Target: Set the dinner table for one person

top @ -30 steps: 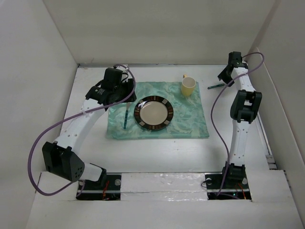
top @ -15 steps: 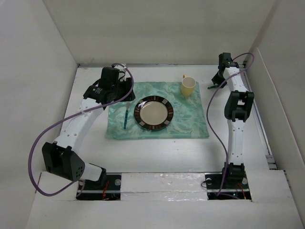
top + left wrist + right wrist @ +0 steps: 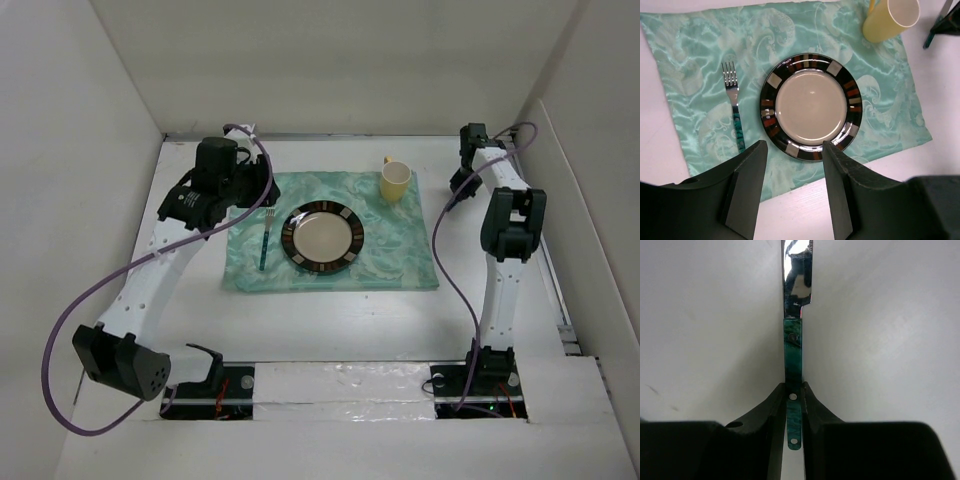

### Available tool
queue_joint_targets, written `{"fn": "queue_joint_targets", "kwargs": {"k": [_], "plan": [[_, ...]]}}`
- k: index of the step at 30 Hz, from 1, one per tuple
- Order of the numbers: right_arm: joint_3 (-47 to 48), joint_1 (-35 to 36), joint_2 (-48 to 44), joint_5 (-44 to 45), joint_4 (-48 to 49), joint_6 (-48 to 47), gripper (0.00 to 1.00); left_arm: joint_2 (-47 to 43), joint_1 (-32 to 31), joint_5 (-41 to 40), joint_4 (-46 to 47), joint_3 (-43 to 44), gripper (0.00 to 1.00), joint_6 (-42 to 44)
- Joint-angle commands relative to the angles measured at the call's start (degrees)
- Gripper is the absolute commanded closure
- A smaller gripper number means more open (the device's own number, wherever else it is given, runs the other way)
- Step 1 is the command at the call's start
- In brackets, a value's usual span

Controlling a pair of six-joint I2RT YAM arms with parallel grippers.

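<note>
Dinner table (image 3: 330, 320): broad white surface with upright white panels around it; both my arms reach over its far half.

Green cloth mat (image 3: 400, 250): lies flat at the table's centre.

Left gripper (image 3: 794, 150): hangs above the far left part of the mat, jaws well apart, nothing between them.

Right gripper (image 3: 793, 390): over bare table beyond the mat's far right corner, both fingers pressed against a knife handle.

Plate (image 3: 320, 238): dark patterned rim, cream centre, on the mat left of its middle.

Yellow mug (image 3: 396, 181): upright at the mat's far right corner.

Fork (image 3: 266, 238): on the mat just left of the plate, not touching it, tines toward the far side.

Knife (image 3: 793, 355): green riveted handle pinched in my right fingers, steel blade pointing away. I cannot tell whether it rests on the table or is lifted.
</note>
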Motion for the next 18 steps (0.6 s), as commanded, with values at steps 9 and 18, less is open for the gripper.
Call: {"fn": "queue_joint_targets", "kwargs": {"k": [9,18], "plan": [[-36.01,2.27,-39.27,-1.13,18.91,-8.67,1.0,-0.48,0.15,6.31,3.55,-0.02,0.57,-2.53],[-40.07,21.85,-62.07,-16.33,16.46,-19.4,1.0,-5.74,0.15,3.68,10.5,1.66,0.5,-9.66]]}}
